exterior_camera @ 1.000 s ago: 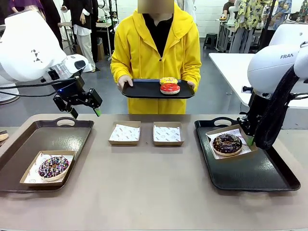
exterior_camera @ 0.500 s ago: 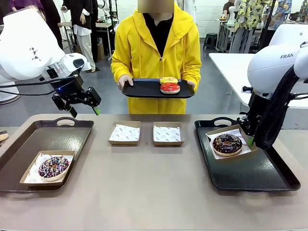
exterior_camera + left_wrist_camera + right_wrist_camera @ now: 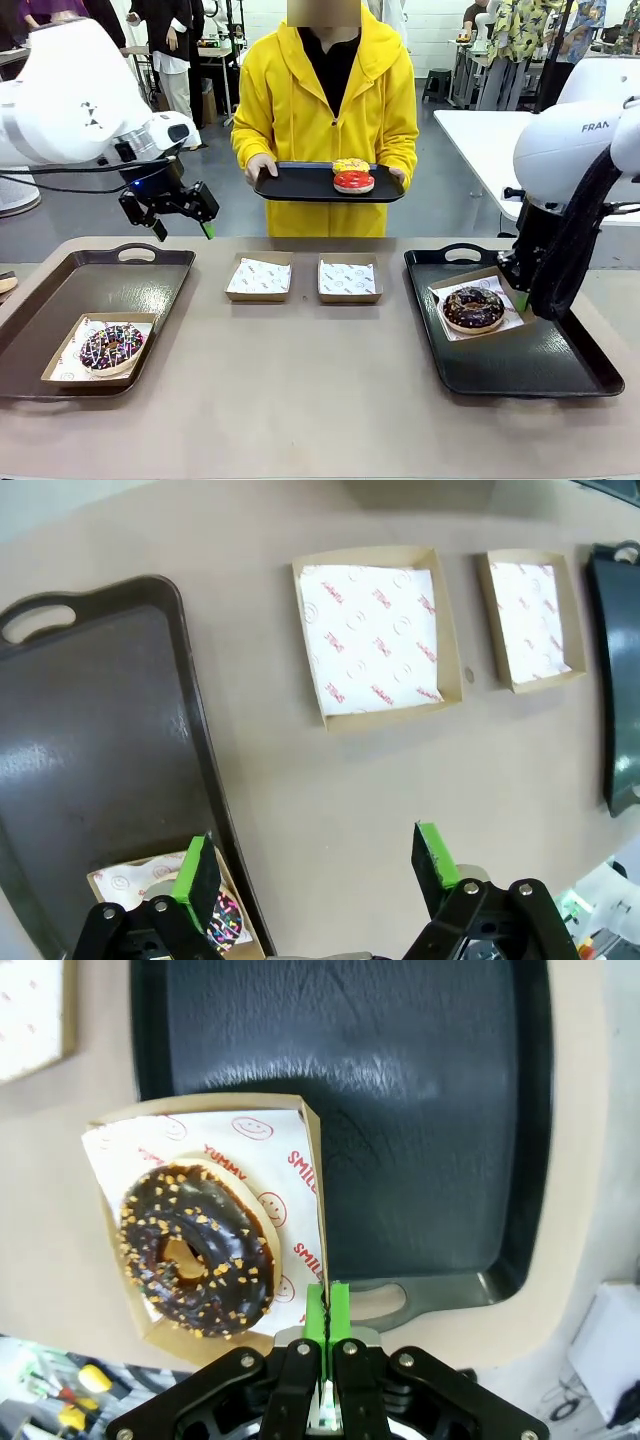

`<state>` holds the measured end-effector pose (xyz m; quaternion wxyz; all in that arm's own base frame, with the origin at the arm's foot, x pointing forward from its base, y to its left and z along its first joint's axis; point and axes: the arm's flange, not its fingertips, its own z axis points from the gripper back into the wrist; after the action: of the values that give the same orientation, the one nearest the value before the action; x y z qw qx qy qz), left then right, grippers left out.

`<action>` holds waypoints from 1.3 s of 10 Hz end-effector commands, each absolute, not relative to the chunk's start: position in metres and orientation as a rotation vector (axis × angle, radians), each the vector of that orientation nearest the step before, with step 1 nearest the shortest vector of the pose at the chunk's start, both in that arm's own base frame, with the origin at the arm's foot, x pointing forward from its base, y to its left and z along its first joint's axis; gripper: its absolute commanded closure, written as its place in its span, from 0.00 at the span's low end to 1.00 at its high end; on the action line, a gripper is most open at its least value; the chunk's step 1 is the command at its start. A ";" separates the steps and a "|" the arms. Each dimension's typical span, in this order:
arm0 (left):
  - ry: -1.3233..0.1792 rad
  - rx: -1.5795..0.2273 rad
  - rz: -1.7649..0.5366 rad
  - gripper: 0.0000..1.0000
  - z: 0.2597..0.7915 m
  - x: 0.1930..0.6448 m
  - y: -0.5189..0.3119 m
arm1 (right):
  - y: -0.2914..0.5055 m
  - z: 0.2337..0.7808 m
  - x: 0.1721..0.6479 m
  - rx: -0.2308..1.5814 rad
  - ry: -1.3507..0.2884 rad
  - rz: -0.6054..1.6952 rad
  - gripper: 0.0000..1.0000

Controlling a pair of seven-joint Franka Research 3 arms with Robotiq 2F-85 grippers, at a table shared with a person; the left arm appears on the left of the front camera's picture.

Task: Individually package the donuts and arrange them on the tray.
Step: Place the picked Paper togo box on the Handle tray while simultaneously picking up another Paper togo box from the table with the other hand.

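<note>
A dark chocolate donut lies in a paper-lined cardboard box at the far left of the right black tray. My right gripper is shut on that box's side wall. The sprinkled chocolate donut sits boxed on the left dark tray. My left gripper hovers open above that tray's far right corner. The person holds a black tray carrying the yellow donut and the red donut.
Two empty paper-lined boxes sit side by side mid-table; in the left wrist view they appear as the nearer box and the farther box. Bare tabletop stretches in front of them between the trays.
The right gripper has drawn the box with the dark donut slightly toward the near side of the tray. The left gripper has shifted a little to the right, still open.
</note>
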<state>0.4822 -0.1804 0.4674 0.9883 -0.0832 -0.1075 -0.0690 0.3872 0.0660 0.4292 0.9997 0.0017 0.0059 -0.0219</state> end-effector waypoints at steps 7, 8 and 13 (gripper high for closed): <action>-0.160 -0.061 0.047 0.00 0.445 0.551 -0.225 | 0.066 0.386 0.371 0.005 -0.027 -0.095 0.99; -0.165 -0.054 0.056 0.00 0.440 0.554 -0.228 | 0.067 0.383 0.373 0.000 -0.024 -0.110 0.99; -0.135 -0.022 0.076 0.00 0.409 0.565 -0.237 | 0.067 0.367 0.378 -0.006 0.004 -0.126 0.99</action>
<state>0.5567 -0.2304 0.4087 0.9975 -0.0261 -0.0615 0.0209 0.3833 0.0650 0.3749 0.9986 0.0005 0.0093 -0.0526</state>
